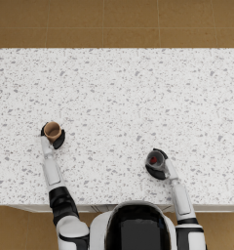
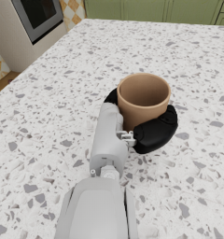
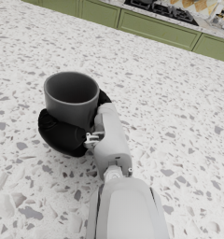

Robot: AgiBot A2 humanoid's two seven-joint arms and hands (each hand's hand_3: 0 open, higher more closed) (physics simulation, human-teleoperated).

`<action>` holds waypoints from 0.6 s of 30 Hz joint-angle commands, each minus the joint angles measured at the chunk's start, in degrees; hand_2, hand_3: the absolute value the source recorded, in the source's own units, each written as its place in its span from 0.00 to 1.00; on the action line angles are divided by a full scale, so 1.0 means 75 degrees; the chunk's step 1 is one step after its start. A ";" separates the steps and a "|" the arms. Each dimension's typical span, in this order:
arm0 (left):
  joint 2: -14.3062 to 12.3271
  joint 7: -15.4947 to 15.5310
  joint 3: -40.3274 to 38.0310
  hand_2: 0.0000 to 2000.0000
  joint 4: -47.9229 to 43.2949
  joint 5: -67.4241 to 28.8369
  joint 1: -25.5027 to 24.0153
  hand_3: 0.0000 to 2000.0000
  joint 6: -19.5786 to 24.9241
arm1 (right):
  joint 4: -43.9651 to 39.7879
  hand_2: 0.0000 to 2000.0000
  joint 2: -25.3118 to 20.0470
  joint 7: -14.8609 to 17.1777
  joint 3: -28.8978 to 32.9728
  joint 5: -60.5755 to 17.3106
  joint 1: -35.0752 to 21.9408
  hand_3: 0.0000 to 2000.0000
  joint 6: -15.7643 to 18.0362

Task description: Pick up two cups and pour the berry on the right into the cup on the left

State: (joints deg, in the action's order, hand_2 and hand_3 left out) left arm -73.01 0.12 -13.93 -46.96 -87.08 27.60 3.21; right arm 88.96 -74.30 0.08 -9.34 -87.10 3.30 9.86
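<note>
A tan cup point(image 1: 52, 130) stands upright on the speckled counter point(image 1: 119, 83) at the left, and its inside looks empty in the left wrist view point(image 2: 143, 99). My left hand point(image 1: 57, 138) point(image 2: 151, 133) wraps around it. At the right, a grey cup point(image 1: 155, 159) point(image 3: 72, 99) holds a red berry point(image 1: 153, 160), seen only from the head view. My right hand point(image 1: 157, 171) point(image 3: 62, 134) grips that cup. Both cups stand upright; whether they are lifted off the counter I cannot tell.
The white speckled counter runs wide across the head view, with brown floor point(image 1: 114, 22) beyond its far edge. Green cabinets point(image 3: 146, 25) and an oven point(image 2: 37, 16) stand past the counter in the wrist views.
</note>
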 commanded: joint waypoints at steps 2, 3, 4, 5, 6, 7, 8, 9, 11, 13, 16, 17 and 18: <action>-0.0036 0.0006 0.0075 1.00 -0.0766 0.0004 -0.0206 0.64 0.0068 | 0.0378 1.00 -0.0054 0.0010 0.0115 -0.0002 -0.0081 0.64 0.0010; -0.0079 0.0006 0.0125 1.00 -0.1404 0.0005 -0.0416 0.64 0.0071 | 0.0577 1.00 -0.0079 0.0012 0.0159 -0.0003 -0.0113 0.64 0.0008; -0.0103 0.0005 0.0190 1.00 -0.1822 0.0005 -0.0514 0.64 0.0055 | 0.0798 1.00 -0.0108 0.0006 0.0179 -0.0003 -0.0161 0.64 -0.0078; -0.0141 0.0003 0.0283 1.00 -0.2456 0.0005 -0.0722 0.64 0.0046 | 0.1087 1.00 -0.0146 -0.0008 0.0222 -0.0003 -0.0227 0.64 -0.0338; -0.0168 0.0003 0.0456 1.00 -0.3011 0.0005 -0.0886 0.64 0.0024 | 0.1229 1.00 -0.0190 -0.0009 0.0261 -0.0003 -0.0319 0.64 -0.0480; -0.0189 0.0004 0.0674 1.00 -0.3597 0.0005 -0.1066 0.64 0.0018 | 0.1394 1.00 -0.0258 -0.0013 0.0353 -0.0003 -0.0498 0.64 -0.0583; -0.0205 0.0001 0.0837 1.00 -0.3999 0.0005 -0.1181 0.64 0.0039 | 0.1405 1.00 -0.0311 -0.0015 0.0428 -0.0003 -0.0650 0.64 -0.0635; -0.0216 0.0005 0.1047 1.00 -0.4332 0.0005 -0.1258 0.64 0.0043 | 0.1378 1.00 -0.0368 -0.0018 0.0497 -0.0002 -0.0838 0.64 -0.0674; -0.0234 0.0007 0.1451 1.00 -0.4808 0.0005 -0.1357 0.64 0.0048 | 0.1415 1.00 -0.0447 -0.0021 0.0597 -0.0001 -0.1101 0.64 -0.0713; -0.0257 0.0010 0.1727 1.00 -0.5158 0.0004 -0.1422 0.64 0.0024 | 0.1418 1.00 -0.0529 -0.0022 0.0630 -0.0001 -0.1375 0.64 -0.0729; -0.0287 0.0012 0.2092 1.00 -0.5717 0.0003 -0.1553 0.64 0.0005 | 0.1340 1.00 -0.0634 -0.0024 0.0576 0.0000 -0.1676 0.64 -0.0745; -0.0298 0.0011 0.2162 1.00 -0.5868 0.0003 -0.1579 0.64 -0.0013 | 0.1277 1.00 -0.0675 -0.0026 0.0537 0.0000 -0.1792 0.64 -0.0753; -0.0309 0.0011 0.2297 1.00 -0.6009 0.0003 -0.1608 0.64 -0.0028 | 0.1230 1.00 -0.0720 -0.0027 0.0503 0.0000 -0.1918 0.64 -0.0765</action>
State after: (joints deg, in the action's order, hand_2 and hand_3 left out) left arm -75.42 0.21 1.17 -88.24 -87.06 15.43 2.90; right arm 98.41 -79.06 -0.13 -5.33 -87.09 -8.24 4.10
